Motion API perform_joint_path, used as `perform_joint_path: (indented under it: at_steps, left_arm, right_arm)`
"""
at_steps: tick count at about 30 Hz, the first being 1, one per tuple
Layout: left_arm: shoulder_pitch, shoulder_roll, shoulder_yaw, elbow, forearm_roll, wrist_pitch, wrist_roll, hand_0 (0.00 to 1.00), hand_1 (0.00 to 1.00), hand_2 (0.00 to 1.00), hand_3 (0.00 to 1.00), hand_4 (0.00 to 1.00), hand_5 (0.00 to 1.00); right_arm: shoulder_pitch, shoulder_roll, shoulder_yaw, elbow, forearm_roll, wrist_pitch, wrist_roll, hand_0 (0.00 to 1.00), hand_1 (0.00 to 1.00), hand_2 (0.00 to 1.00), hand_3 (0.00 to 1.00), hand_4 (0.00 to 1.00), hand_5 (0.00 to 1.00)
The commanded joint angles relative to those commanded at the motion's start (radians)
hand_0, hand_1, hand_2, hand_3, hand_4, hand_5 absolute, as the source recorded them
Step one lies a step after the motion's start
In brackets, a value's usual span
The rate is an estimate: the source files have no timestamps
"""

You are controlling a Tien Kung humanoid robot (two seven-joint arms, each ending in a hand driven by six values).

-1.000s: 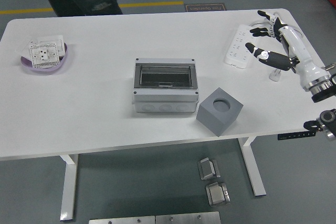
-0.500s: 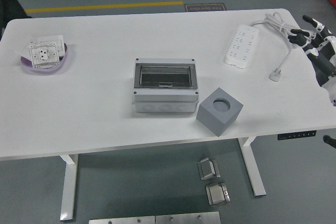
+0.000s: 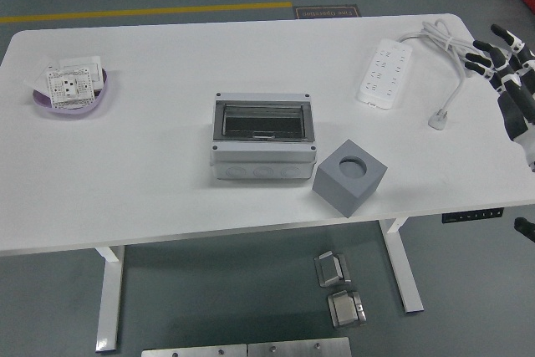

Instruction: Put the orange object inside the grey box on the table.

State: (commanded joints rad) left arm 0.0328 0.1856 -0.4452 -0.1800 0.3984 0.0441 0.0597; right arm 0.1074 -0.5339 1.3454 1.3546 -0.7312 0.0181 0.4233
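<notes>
Head view looked down on a white table (image 3: 150, 190), and at its far left a purple dish (image 3: 73, 99) carried white socket plates (image 3: 71, 83) stacked so that their number could not be told. Near the middle stood a grey enclosure (image 3: 263, 135) with a dark see-through lid, through which the inside showed only dimly. Just beside its front right corner, apart from it, a grey box (image 3: 349, 176) with a round hole in its top sat turned at an angle. No orange object could be made out anywhere on the table, and whether one lay down the hole was hidden. Farther right a white power strip (image 3: 385, 71) lay with its cable (image 3: 447, 48) looping to a plug near the table's right edge. At the frame's right border the right hand (image 3: 510, 73) was partly cut off, its fingers (image 3: 478, 61) spread and holding nothing. A second before, that hand had reached over the cable and plug and a person had stood at the far left; since then the hand had drawn back to the edge and the person had gone.
</notes>
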Motion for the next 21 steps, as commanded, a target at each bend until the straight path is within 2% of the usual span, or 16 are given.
perform_joint_path:
  at_steps: [4, 5, 10, 11, 21]
  left_arm:
    - [0.004, 0.005, 0.028, 0.0, -0.027, 0.0, -0.003, 0.66, 0.622, 0.523, 0.564, 0.493, 0.155]
    - [0.006, 0.006, 0.031, -0.001, -0.03, 0.0, -0.003, 0.66, 0.625, 0.526, 0.567, 0.503, 0.163]
    - [0.011, 0.013, 0.032, -0.001, -0.027, 0.0, -0.001, 0.66, 0.625, 0.526, 0.567, 0.503, 0.163]
    - [0.011, 0.014, 0.03, -0.001, -0.025, 0.0, 0.0, 0.66, 0.622, 0.525, 0.565, 0.5, 0.16]
    - [0.012, 0.018, 0.059, -0.003, -0.058, 0.001, -0.009, 0.66, 0.627, 0.527, 0.568, 0.513, 0.17]
  right_arm:
    - [0.0, 0.005, -0.004, -0.002, 0.0, 0.001, 0.0, 0.812, 0.78, 0.8, 0.856, 0.822, 0.492]
    - [-0.001, 0.006, -0.004, -0.002, -0.001, 0.0, 0.0, 0.848, 0.815, 0.84, 0.866, 0.81, 0.487]
    - [0.0, 0.007, -0.01, -0.003, -0.004, 0.001, -0.002, 0.848, 0.815, 0.84, 0.866, 0.81, 0.487]
    - [0.002, 0.007, -0.012, -0.004, -0.005, 0.001, -0.002, 0.869, 0.827, 0.866, 0.885, 0.813, 0.483]
    - [0.001, 0.01, -0.017, 0.002, -0.019, -0.005, -0.005, 0.879, 0.836, 0.876, 0.898, 0.817, 0.491]
